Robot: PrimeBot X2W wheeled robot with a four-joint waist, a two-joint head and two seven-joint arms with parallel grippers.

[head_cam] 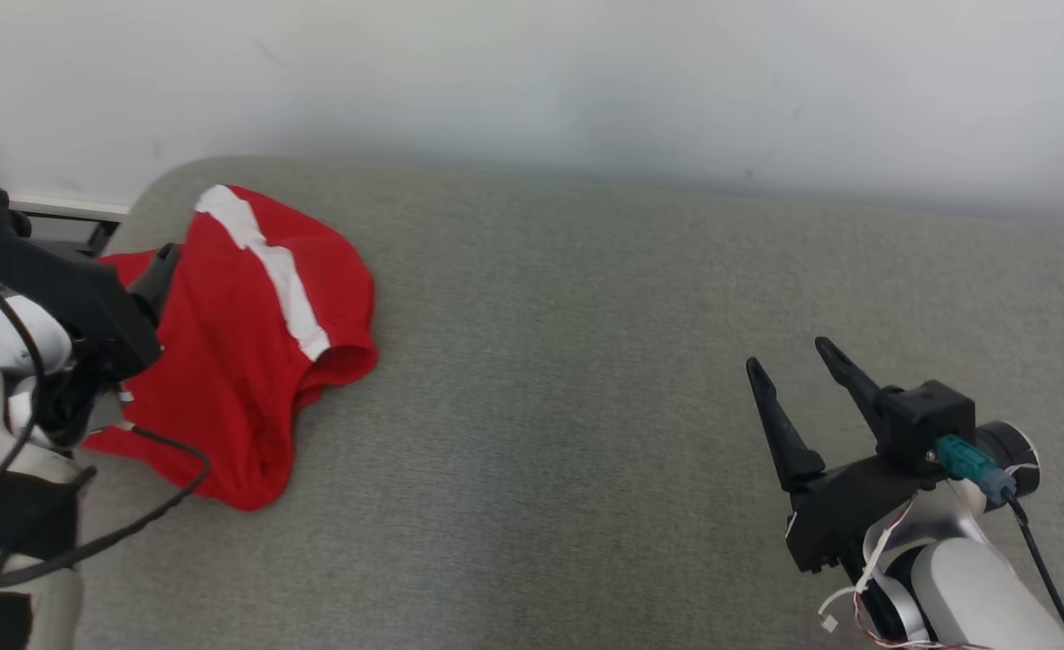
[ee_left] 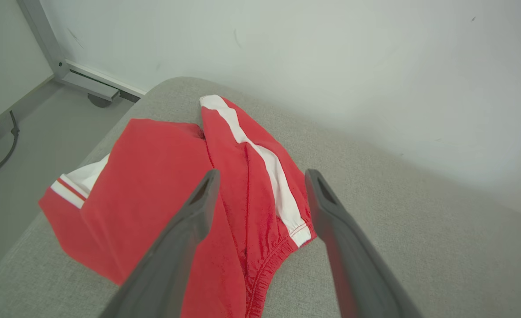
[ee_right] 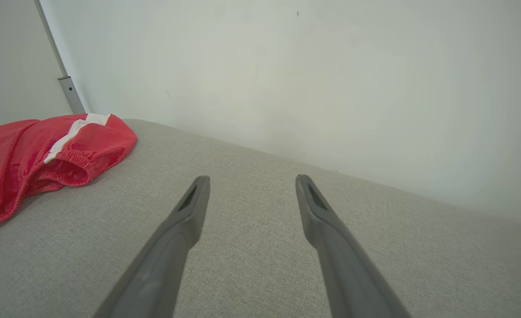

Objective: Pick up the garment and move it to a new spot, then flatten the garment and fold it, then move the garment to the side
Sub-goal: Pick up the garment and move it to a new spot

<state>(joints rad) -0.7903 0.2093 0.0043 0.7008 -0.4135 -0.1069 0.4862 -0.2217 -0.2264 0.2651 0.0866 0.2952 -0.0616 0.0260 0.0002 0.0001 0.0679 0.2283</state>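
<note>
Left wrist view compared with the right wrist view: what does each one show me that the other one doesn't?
Left wrist view, not the right: the open left end effector poised right over the red garment, the garment's striped edge, and the floor with a dark cable. Right wrist view, not the left: the open right end effector above a bare stretch of grey fabric surface, with the garment well off to its left. Both: the red garment with its white stripe, the grey fabric surface, the white wall.
</note>
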